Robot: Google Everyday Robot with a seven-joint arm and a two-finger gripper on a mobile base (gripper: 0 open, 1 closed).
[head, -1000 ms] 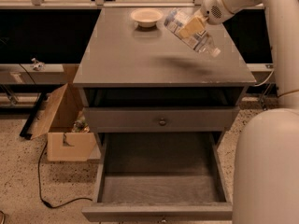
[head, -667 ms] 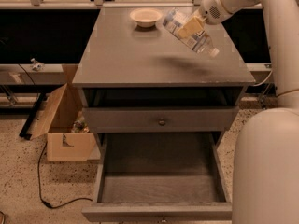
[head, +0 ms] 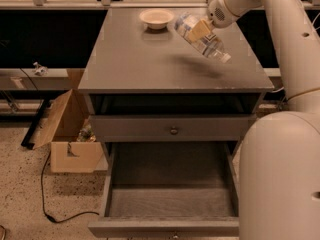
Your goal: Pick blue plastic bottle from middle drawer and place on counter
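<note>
Grey-painted wood dominates the scene as the robot's claw [head: 199,30], clamped across the middle of the blue plastic bottle [head: 215,49], holds it in the air over the right rear part of the surface [head: 130,59]. The bottle hangs tilted, its white cap pointing down toward the front right. A soft shadow on the surface beneath it suggests it has not touched down. A cream bowl [head: 156,18] sits near the back edge, just left of the bottle and apart from it.

Below, the middle drawer [head: 172,184] stands pulled out with no bottle on its flat floor, under a shut drawer front [head: 125,129] with a round knob [head: 173,130]. A cardboard box [head: 65,134] stands open on the speckled floor left of the cabinet, with a dark cable [head: 50,204] trailing nearby.

By the look of it, the pick is done: the bottle is out of the drawer and up over the top. The placing appears to remain, which means lowering the bottle to the surface, opening the claw and drawing clear. Let go at this tilt, the round bottle could well roll, possibly toward the near right edge.
</note>
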